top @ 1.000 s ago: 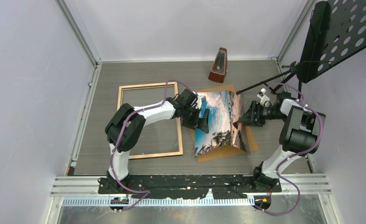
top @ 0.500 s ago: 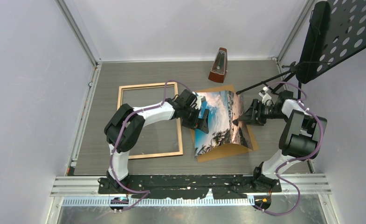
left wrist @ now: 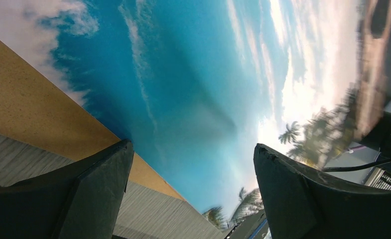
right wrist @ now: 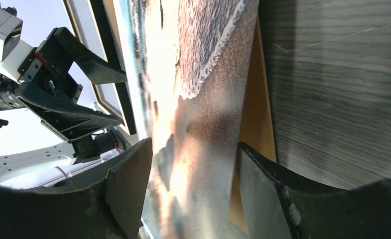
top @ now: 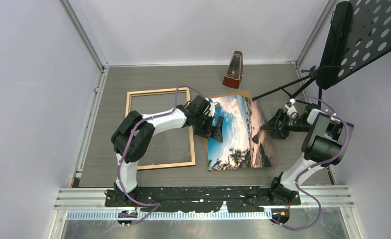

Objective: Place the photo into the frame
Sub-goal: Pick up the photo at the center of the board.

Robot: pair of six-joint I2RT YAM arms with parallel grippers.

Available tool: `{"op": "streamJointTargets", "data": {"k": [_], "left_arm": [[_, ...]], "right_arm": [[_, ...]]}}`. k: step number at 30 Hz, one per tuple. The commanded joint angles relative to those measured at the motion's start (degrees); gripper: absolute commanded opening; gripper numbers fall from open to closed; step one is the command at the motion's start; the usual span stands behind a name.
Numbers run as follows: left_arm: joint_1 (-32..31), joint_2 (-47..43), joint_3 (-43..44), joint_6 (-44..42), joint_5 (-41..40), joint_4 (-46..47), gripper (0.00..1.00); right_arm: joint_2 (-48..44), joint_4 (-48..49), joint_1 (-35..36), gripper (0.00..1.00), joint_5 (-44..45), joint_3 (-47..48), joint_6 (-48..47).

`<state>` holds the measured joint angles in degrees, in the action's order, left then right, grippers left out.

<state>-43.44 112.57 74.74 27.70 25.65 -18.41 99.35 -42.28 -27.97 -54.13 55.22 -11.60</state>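
Photo [top: 240, 132] lying face-up on backing board [left wrist: 29, 104], just right of frame [top: 156, 91] — not in it.
Left gripper [left wrist: 193, 149] spread over photo's left edge, right gripper [right wrist: 194, 144] spread at its right edge — neither pinching it.

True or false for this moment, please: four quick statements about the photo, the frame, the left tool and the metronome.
1. The photo lies inside the frame. False: it lies beside it, on the brown board.
2. The photo is picture side up. True.
3. The left tool is shut. False: its fingers stand apart over the photo.
4. A metronome stands beyond the photo. True.
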Motion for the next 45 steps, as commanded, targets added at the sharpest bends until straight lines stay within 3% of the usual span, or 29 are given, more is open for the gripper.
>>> {"op": "streamJointTargets", "data": {"k": [1, 19, 24, 32, 38, 45], "left_arm": [[-0.15, 1.13, -1.79, -0.78, -1.82, -2.55, 0.96], [-0.15, 1.79, -0.93, -0.55, -1.13, -2.68, 0.96], [-0.15, 1.56, -0.79, -0.76, -0.95, -2.59, 0.96], [-0.15, -0.16, -0.58, -2.15, -0.81, -2.79, 0.98], [0.77, -2.93, 0.76, -5.07, -1.90, -5.21, 1.00], [4.01, -6.87, 3.41, -9.89, -4.24, -9.41, 1.00]], "right_arm": [[1.50, -0.99, -0.22, 0.68, -5.03, -1.00, 0.19], [5.27, -5.29, -1.71, 0.58, -11.50, -0.91, -6.14], [5.47, -5.55, -0.73, 0.47, -11.83, -0.99, -6.79], [4.01, -9.94, -0.10, 0.18, -15.02, 0.51, -11.66], [1.76, -14.59, -0.15, 0.07, -17.79, 2.14, -15.96], [3.19, -23.58, -0.09, 0.06, -20.88, 4.78, -24.44]]}}
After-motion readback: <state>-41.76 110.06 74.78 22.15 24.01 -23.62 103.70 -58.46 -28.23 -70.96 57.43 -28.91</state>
